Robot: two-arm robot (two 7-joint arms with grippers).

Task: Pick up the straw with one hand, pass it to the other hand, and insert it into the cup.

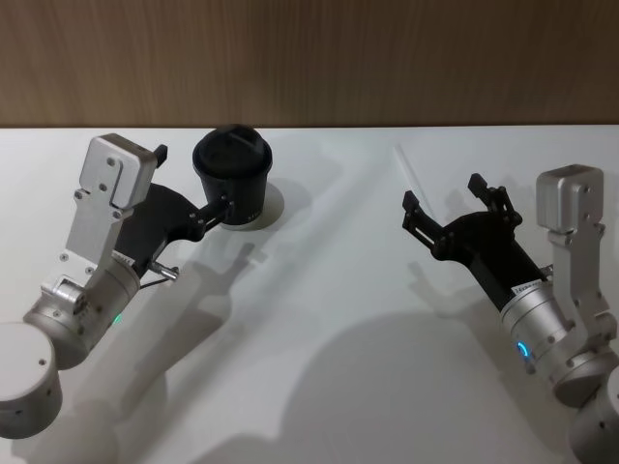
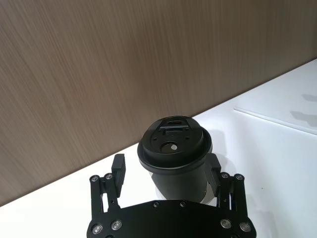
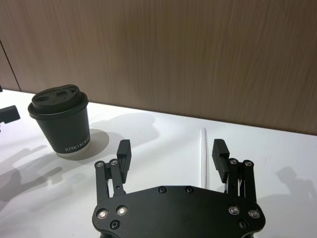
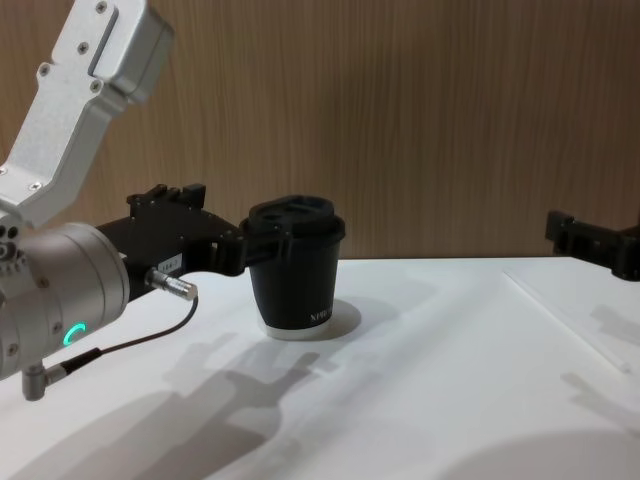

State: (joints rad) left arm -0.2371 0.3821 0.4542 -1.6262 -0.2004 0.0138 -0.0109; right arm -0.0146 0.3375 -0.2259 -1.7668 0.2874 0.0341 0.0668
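Pickup not yet begun

Right gripper (image 1: 442, 190) hovers wide open and empty. The thin white plastic straw (image 3: 203, 151) lies on the white table (image 1: 338, 319) just ahead of it, nearer one finger, so a skewed closing could flick it away. Left gripper (image 1: 192, 179) stands open around the black lidded paper cup (image 1: 232, 169) and could topple it. One straw, one cup, two grippers.

Head looks down; chest sideways, low; both share cup (image 1: 232, 182).

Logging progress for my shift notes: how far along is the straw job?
Done: nothing. The straw lies flat on the table, ungrasped. In hand: the right end effector hangs open by it; the left end effector, open, straddles the cup. Left: pickup, handover, insertion.
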